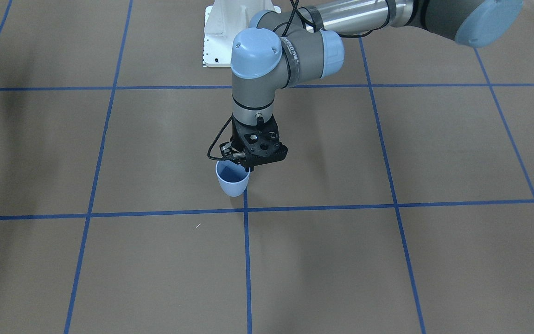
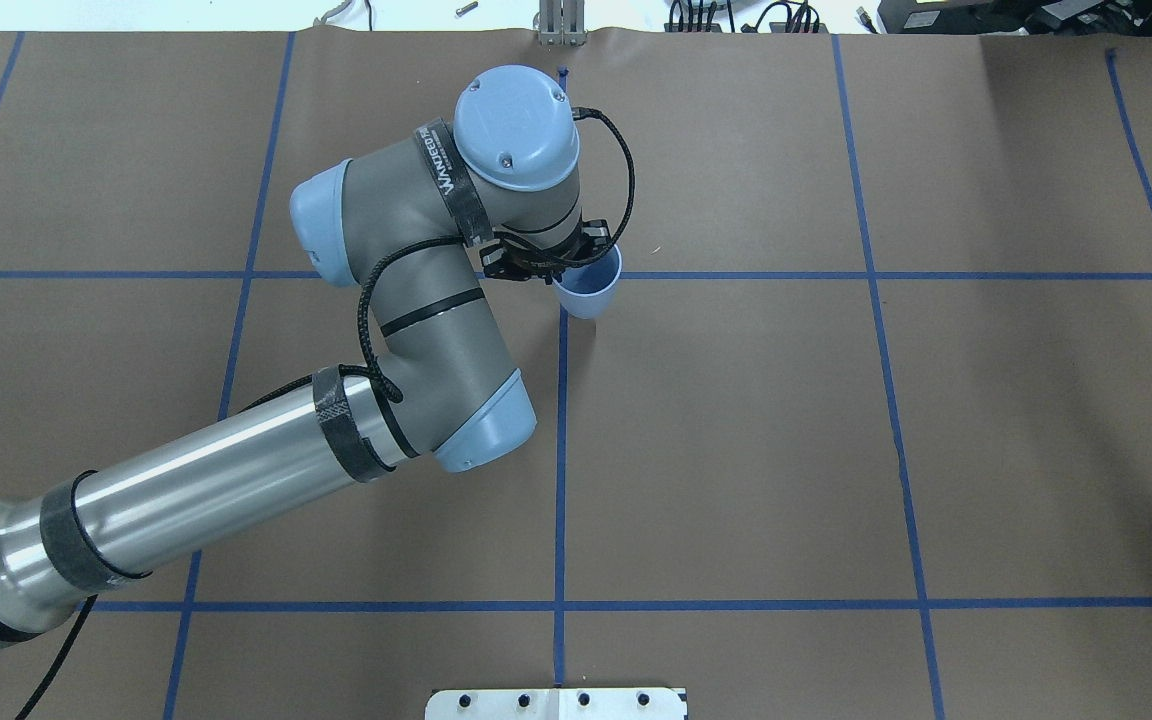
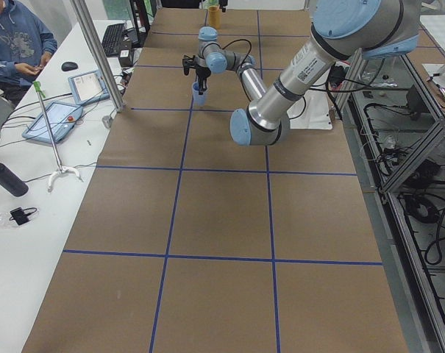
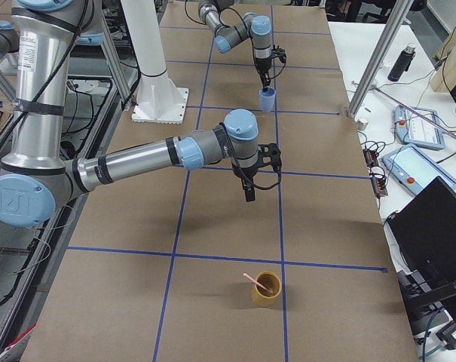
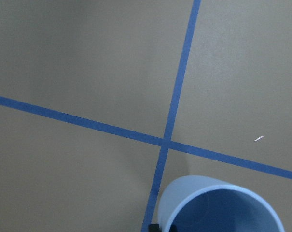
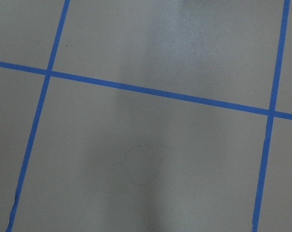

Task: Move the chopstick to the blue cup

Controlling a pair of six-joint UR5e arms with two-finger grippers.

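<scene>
The left tool (image 1: pixel 249 166) is hanging straight down at the rim of the blue cup (image 1: pixel 233 182), which is held upright a little above the desk (image 1: pixel 387 260) just beside a crossing of blue tape lines (image 1: pixel 246 260). In the left wrist view a dark bit of that tool is showing right at the cup's rim, and its fingers are clamped on the wall. The chopstick (image 4: pixel 252 279) is sitting well apart from there, at the desk's other end, leaning inside a tan cup (image 4: pixel 264 296) with its upper end sticking out over the rim. The right tool (image 4: pixel 248 192) is hovering above bare desk between the two cups, pointing down; it is showing only in the side view, and I cannot tell how its fingers are standing
</scene>
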